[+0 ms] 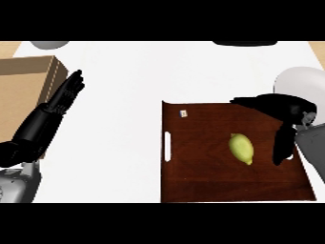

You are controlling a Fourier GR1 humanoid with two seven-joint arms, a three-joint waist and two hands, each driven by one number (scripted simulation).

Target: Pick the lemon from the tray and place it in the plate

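Observation:
A yellow-green lemon (241,148) lies on the dark brown wooden tray (200,176), right of the tray's middle. My right hand (286,112) hovers over the tray's right side with its fingers spread, open. Some fingers reach toward the tray's far edge and the thumb (283,145) points down just right of the lemon, not touching it. The pale grey plate (312,83) sits behind the right hand, partly hidden by it. My left hand (49,114) rests open at the left, fingers straight and pointing away.
A cardboard box (14,90) stands at the left edge, under the left hand. A grey object (49,45) and a dark object (246,43) sit at the counter's far edge. The tray has a handle slot (167,146) on its left side.

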